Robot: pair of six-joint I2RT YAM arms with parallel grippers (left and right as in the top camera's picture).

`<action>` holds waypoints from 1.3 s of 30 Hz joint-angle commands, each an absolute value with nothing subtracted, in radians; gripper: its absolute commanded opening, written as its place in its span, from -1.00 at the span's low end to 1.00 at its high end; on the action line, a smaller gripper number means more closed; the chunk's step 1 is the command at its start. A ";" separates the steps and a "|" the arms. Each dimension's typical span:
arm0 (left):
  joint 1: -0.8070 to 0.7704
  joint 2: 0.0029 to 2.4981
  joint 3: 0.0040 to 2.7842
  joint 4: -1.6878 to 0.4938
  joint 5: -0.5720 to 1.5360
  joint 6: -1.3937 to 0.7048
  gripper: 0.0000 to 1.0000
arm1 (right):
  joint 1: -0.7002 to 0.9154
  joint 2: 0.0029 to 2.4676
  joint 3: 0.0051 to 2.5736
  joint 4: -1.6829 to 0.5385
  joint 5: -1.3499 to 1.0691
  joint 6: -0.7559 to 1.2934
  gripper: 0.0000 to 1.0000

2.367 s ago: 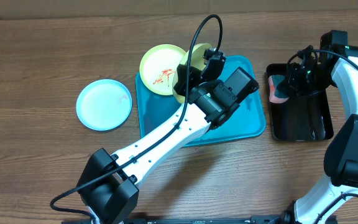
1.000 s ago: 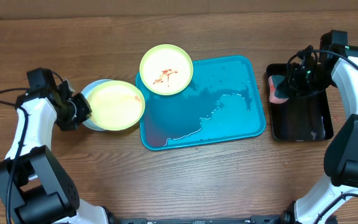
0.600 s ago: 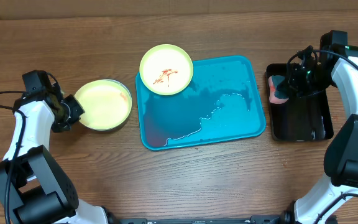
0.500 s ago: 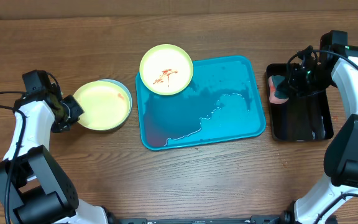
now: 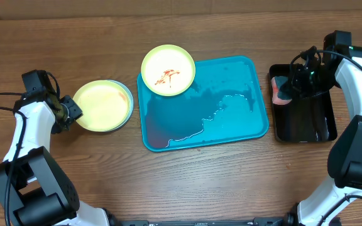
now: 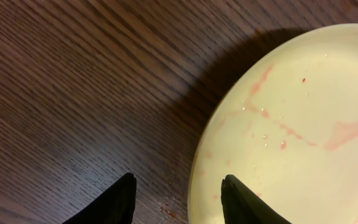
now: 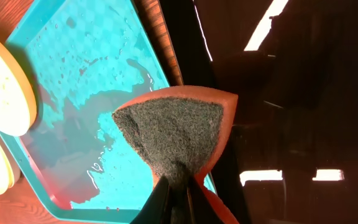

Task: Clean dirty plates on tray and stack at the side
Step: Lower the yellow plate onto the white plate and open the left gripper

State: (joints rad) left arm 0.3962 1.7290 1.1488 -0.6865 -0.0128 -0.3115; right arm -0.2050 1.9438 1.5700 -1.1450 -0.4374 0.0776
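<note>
Left gripper (image 5: 71, 112), jaws apart, sits beside two stacked plates (image 5: 104, 105); right gripper (image 7: 178, 190) clamps the sponge (image 7: 166, 134), and we judge one smeared plate (image 5: 168, 69) on the tray (image 5: 231, 125) left to clean.

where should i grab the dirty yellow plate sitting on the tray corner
Take the smeared yellow plate by its thin rim on the far-left edge, where it overhangs the corner of the turquoise tray. The rim there looks raised off the table, so a finger could likely slip under. Come in low from the left with the open left gripper.
</note>
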 commanded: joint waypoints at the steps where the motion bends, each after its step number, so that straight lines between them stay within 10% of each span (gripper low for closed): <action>1: 0.389 1.741 1.157 -0.683 0.001 -0.286 -0.09 | -0.207 1.906 1.591 -1.143 -0.442 0.070 -0.90; 10: 0.271 1.741 1.238 -0.686 0.022 -0.115 0.01 | -0.207 1.906 1.591 -1.148 -0.442 0.070 -0.90; 15: 0.260 1.741 1.238 -0.700 -0.091 -0.196 -0.64 | -0.207 1.906 1.591 -1.158 -0.441 0.069 -0.90; 39: 0.305 1.741 1.187 -0.813 -0.324 -0.480 -0.91 | -0.207 1.906 1.591 -1.160 -0.426 0.069 -0.90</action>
